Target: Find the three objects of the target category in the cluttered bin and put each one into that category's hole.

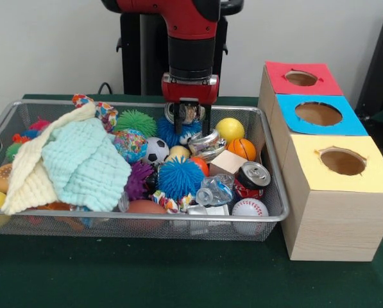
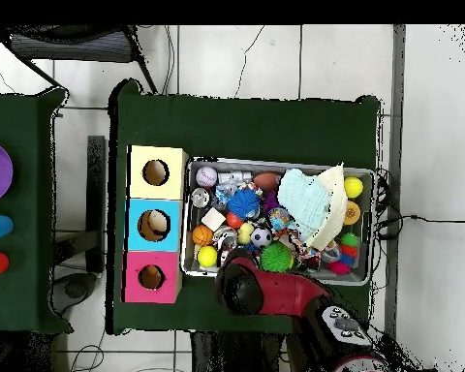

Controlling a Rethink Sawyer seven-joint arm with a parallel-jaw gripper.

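Baseball (image 1: pixel 249 208): at the basket (image 1: pixel 276 215) front, nearer the camera than the gripper (image 1: pixel 190 119).
Gripper: open, lowered among the basket's contents.

Cluttered bin (image 1: pixel 273 215): wide, shallow, rectangular silver wire-mesh basket resting flat on the green table surface. In the front view it lies at 9 o'clock of the row of three boxes, just beside them. Contents are heaped with balls, crushed cans and folded cloths. The three target objects cannot be identified among the contents in either view.
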